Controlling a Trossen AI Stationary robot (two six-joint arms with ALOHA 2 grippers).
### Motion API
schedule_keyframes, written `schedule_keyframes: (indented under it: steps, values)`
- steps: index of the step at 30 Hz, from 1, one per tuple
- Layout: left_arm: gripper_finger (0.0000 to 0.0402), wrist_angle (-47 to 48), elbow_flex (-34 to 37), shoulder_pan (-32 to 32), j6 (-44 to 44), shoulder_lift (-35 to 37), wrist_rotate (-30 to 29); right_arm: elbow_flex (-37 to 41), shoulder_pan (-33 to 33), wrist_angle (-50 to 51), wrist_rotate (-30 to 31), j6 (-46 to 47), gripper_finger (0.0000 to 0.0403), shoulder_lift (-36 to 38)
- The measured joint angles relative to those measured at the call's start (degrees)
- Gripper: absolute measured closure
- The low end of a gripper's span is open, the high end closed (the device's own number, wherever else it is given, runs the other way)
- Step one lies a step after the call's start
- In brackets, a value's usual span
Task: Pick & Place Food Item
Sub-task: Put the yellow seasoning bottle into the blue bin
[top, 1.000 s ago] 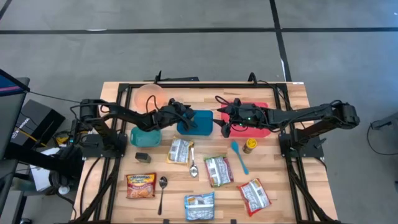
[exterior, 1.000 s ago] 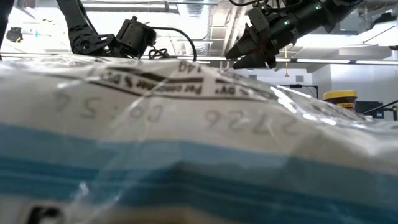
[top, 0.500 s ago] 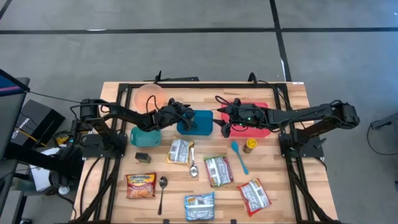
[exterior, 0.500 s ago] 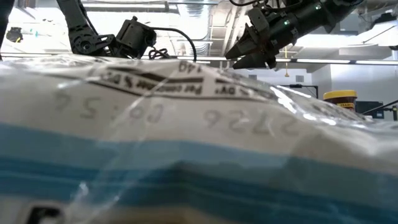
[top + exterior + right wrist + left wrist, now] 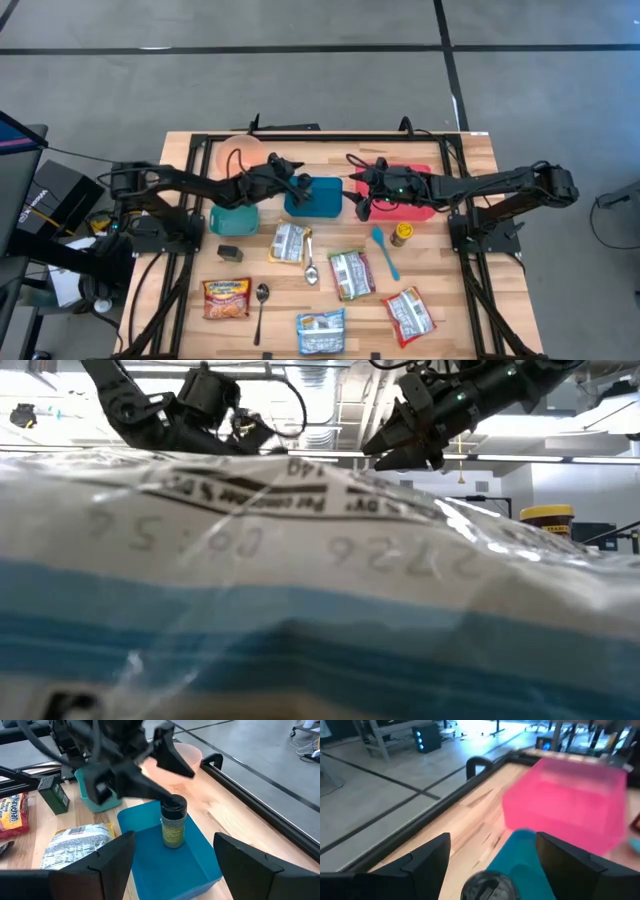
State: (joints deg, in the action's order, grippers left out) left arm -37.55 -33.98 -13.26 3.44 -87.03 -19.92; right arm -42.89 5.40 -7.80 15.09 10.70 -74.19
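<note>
Left gripper [image 5: 167, 762] has backed off w/ jaws released, since spice jar [image 5: 173, 821] stands below them in blue bin [image 5: 165, 857]. Right gripper [image 5: 363, 196] jaws spread, empty.

I see a blue square plastic container [image 5: 172, 857] holding a black-capped seasoning jar with a yellow-green label [image 5: 173, 827], a pink rectangular plastic bin [image 5: 567, 802], and a pale peach round bowl [image 5: 238, 153] on light striped wood [image 5: 450, 300].

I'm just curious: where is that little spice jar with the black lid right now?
The spice jar stands upright inside the blue bin at mid-table, beside the pink bin, just below the left gripper.
</note>
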Motion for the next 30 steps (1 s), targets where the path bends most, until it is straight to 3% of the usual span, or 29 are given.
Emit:
schedule_keyframes:
  steps: [8,17,23,30]
  values:
    - [0.0108,5.3,0.0,1.3,0.4,10.4,6.5,0.0,0.8,6.3,-0.1,2.4,0.0138,1.8]
    - [0.0108,10.8,0.0,8.4,1.8,16.4,6.9,-0.1,-2.1,30.4,-0.1,14.4,0.0138,14.1]
    - [0.0108,10.5,0.0,13.0,1.9,16.6,7.0,-0.1,-8.0,45.5,0.4,26.6,0.0138,21.0]
    - [0.0108,10.0,0.0,13.3,1.8,16.6,6.9,-0.1,-19.3,58.4,8.8,41.2,0.0138,22.9]
